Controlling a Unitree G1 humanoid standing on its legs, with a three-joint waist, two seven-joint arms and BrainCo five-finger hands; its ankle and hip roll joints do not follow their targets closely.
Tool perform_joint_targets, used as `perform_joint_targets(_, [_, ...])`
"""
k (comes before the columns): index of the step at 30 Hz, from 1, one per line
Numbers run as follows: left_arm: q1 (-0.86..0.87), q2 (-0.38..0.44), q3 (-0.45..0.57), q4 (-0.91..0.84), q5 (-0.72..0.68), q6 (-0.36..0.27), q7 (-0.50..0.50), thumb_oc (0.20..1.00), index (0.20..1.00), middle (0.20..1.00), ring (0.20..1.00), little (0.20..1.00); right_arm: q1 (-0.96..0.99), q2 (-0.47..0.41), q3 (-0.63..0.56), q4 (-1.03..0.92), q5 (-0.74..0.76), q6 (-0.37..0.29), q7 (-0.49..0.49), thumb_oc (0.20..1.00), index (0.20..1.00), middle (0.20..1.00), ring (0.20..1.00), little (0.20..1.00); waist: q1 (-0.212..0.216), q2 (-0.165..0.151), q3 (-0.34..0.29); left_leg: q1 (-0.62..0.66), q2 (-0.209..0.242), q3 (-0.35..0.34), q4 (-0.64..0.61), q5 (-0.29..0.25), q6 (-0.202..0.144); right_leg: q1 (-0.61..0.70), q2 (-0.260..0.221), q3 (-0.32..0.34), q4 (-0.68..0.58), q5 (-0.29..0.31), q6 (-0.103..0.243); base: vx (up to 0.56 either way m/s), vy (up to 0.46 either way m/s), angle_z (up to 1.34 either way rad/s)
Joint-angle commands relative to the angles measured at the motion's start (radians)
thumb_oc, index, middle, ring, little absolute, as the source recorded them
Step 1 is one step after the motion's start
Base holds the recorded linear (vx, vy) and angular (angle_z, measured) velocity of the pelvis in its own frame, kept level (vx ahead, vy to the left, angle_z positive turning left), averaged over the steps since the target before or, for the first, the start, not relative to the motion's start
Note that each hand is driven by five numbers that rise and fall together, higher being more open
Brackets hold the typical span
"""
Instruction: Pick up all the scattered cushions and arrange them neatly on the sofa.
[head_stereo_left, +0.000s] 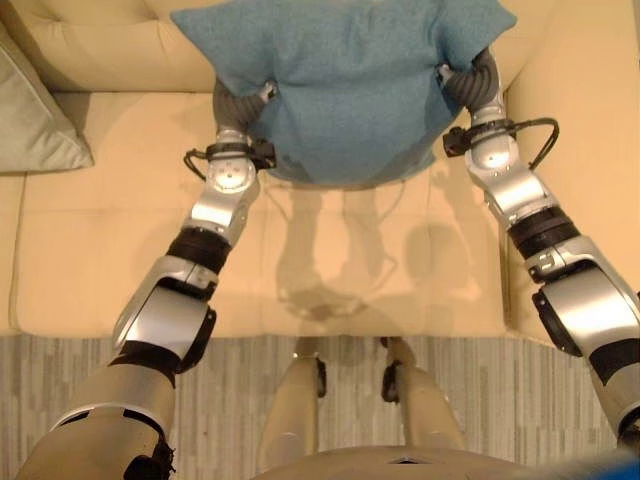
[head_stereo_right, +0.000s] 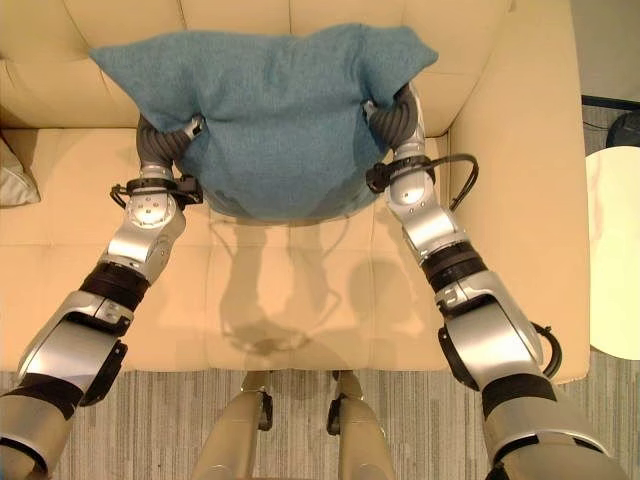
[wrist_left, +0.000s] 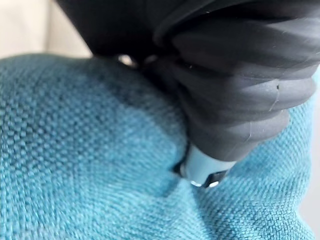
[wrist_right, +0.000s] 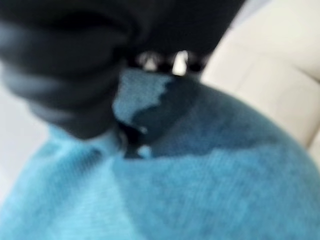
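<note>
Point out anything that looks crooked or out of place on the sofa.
The teal cushion is not set down yet: it is held between the left hand and the right hand over the seat, sagging with its corners flared. A grey-green cushion lies slumped at the sofa's left end.

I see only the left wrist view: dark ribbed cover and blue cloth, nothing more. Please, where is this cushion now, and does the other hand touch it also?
Observer: The teal cushion is up above the sofa seat, in front of the backrest. The left hand is at its one side, the right hand at the other.
Operator: Are the fingers closed on the cloth?
Observer: I cannot tell; on both hands the cushion partly hides them.
Operator: Is another cushion already on the sofa?
Observer: Yes, a grey-green cushion leans at the robot's left end of the sofa.
Operator: Anything beside the sofa?
Observer: A pale round table stands past the right armrest.
</note>
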Motion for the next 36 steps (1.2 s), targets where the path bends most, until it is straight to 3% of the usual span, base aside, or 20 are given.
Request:
perform_joint_targets(1, [-0.077, 0.048, -0.019, 0.089, -0.011, -0.051, 0.026, 1.000, 1.000, 1.000, 1.000, 1.000, -0.060, -0.049, -0.003, 0.052, -0.026, -0.024, -0.064, 1.000, 1.000, 1.000, 1.000, 1.000, 0.019, -0.032, -0.071, -0.032, -0.006, 0.014, -0.020, 0.000, -0.102, -0.065, -0.049, 0.011, 0.003, 0.024, 0.129, 0.01, -0.016, 0.05])
perform_joint_targets(13, [-0.205, 0.206, -0.085, 0.272, 0.016, -0.009, -0.013, 1.000, 1.000, 1.000, 1.000, 1.000, -0.101, -0.156, 0.039, 0.285, 0.028, 0.018, -0.032, 1.000, 1.000, 1.000, 1.000, 1.000, 0.017, -0.030, -0.071, -0.039, -0.006, 0.017, -0.020, 0.002, -0.107, -0.072, -0.050, 0.003, 0.003, 0.030, 0.141, 0.00, -0.001, 0.04])
perform_joint_targets(15, [-0.199, 0.224, -0.073, 0.286, 0.020, -0.002, -0.007, 1.000, 1.000, 1.000, 1.000, 1.000, -0.090, -0.167, 0.023, 0.316, -0.006, 0.040, -0.060, 1.000, 1.000, 1.000, 1.000, 1.000, 0.016, -0.025, -0.073, -0.038, -0.007, 0.020, -0.020, 0.001, -0.106, -0.073, -0.051, 0.002, 0.003, 0.031, 0.142, 0.00, 0.000, 0.00])
perform_joint_targets(17, [-0.163, 0.233, -0.020, 0.300, 0.020, 0.012, 0.026, 1.000, 1.000, 1.000, 1.000, 1.000, -0.046, -0.165, -0.077, 0.338, -0.028, 0.072, -0.151, 1.000, 1.000, 1.000, 1.000, 1.000, 0.013, -0.011, -0.080, -0.043, -0.012, 0.018, -0.020, -0.002, -0.102, -0.079, -0.050, 0.004, 0.003, 0.028, 0.141, 0.01, 0.016, 0.00])
perform_joint_targets(20, [-0.112, 0.236, 0.026, 0.282, 0.025, 0.011, 0.039, 1.000, 1.000, 1.000, 1.000, 1.000, -0.005, -0.172, -0.121, 0.326, -0.033, 0.083, -0.173, 1.000, 1.000, 1.000, 1.000, 1.000, 0.013, -0.005, -0.085, -0.044, -0.014, 0.017, -0.020, -0.005, -0.100, -0.081, -0.051, 0.004, 0.003, 0.025, 0.139, 0.01, 0.012, -0.03])
perform_joint_targets(23, [0.077, 0.235, 0.110, 0.182, 0.061, 0.003, 0.028, 1.000, 1.000, 1.000, 1.000, 1.000, 0.140, -0.199, -0.177, 0.270, -0.033, 0.075, -0.144, 1.000, 1.000, 1.000, 1.000, 1.000, 0.013, -0.004, -0.095, -0.014, -0.013, 0.023, -0.020, -0.014, -0.099, -0.051, -0.050, 0.000, 0.003, 0.014, 0.133, 0.02, -0.001, -0.05])
perform_joint_targets(25, [0.349, 0.171, 0.222, 0.031, 0.067, -0.010, -0.007, 1.000, 1.000, 1.000, 1.000, 1.000, 0.358, -0.213, -0.225, 0.183, -0.089, 0.074, -0.067, 1.000, 1.000, 1.000, 1.000, 1.000, 0.017, -0.013, -0.099, 0.063, -0.011, 0.028, -0.020, -0.033, -0.096, 0.028, -0.049, -0.017, 0.003, -0.002, 0.124, 0.05, -0.039, -0.04])
perform_joint_targets(29, [0.713, 0.128, 0.301, -0.078, 0.164, 0.027, -0.129, 1.000, 1.000, 1.000, 1.000, 1.000, 0.715, -0.193, -0.316, 0.047, -0.152, 0.044, 0.098, 1.000, 1.000, 1.000, 1.000, 1.000, 0.017, -0.025, -0.104, 0.195, -0.003, 0.047, -0.020, -0.061, -0.091, 0.172, -0.052, -0.044, 0.003, -0.032, 0.119, 0.06, -0.049, 0.08])
perform_joint_targets(36, [0.966, 0.084, 0.358, -0.050, 0.258, 0.062, -0.232, 1.000, 1.000, 1.000, 1.000, 1.000, 0.933, -0.170, -0.349, 0.009, -0.215, 0.009, 0.223, 1.000, 1.000, 1.000, 1.000, 1.000, 0.016, -0.023, -0.134, 0.307, 0.017, 0.063, -0.020, -0.083, -0.081, 0.275, -0.060, -0.064, 0.003, -0.058, 0.118, 0.02, -0.033, -0.05])
